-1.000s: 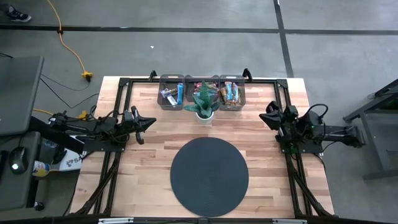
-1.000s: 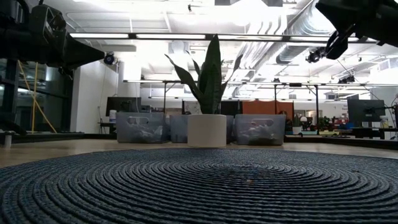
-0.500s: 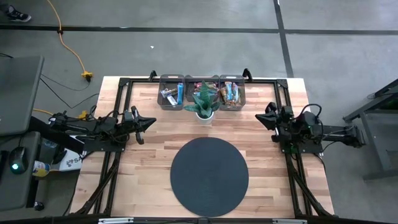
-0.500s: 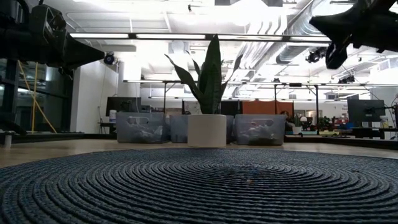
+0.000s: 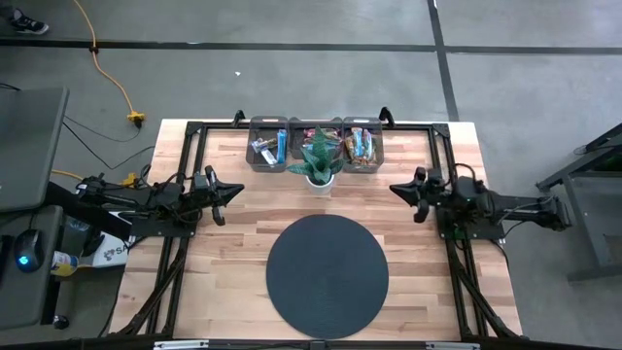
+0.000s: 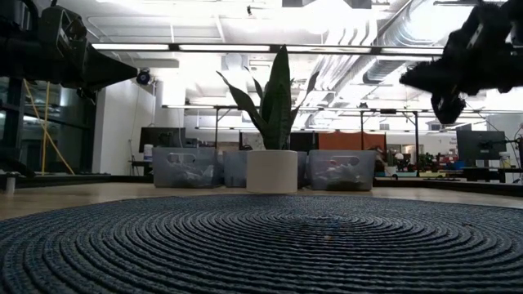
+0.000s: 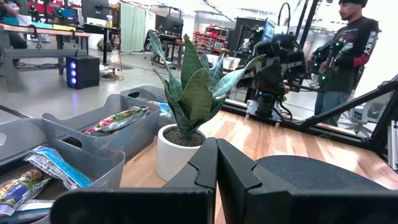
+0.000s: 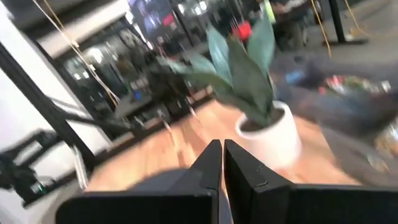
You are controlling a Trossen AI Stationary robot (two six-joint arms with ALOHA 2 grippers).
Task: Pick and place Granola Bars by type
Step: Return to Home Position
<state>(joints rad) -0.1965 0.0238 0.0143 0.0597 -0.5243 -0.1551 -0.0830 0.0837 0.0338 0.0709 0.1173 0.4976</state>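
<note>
The granola bars point(image 5: 271, 148) lie sorted in grey bins at the table's far edge: blue-wrapped ones in the left bin point(image 5: 267, 144), orange and brown ones point(image 5: 362, 146) in the right bin point(image 5: 363, 144). More bars point(image 7: 118, 119) show in the left wrist view. My left gripper point(image 5: 238, 191) hovers shut at the table's left side, pointing level toward the centre. My right gripper point(image 5: 394, 189) hovers shut at the right side, pointing level toward the plant. Neither holds anything.
A potted green plant point(image 5: 319, 160) in a white pot stands before the middle bin. A round dark woven mat point(image 5: 328, 275) covers the table's near centre. A black frame point(image 5: 194, 131) runs round the table's edges. A person point(image 7: 349, 50) stands beyond the table.
My right gripper has swung down from a tipped-up pose to level and reached toward the table's centre, staying shut. My left arm has kept still.
</note>
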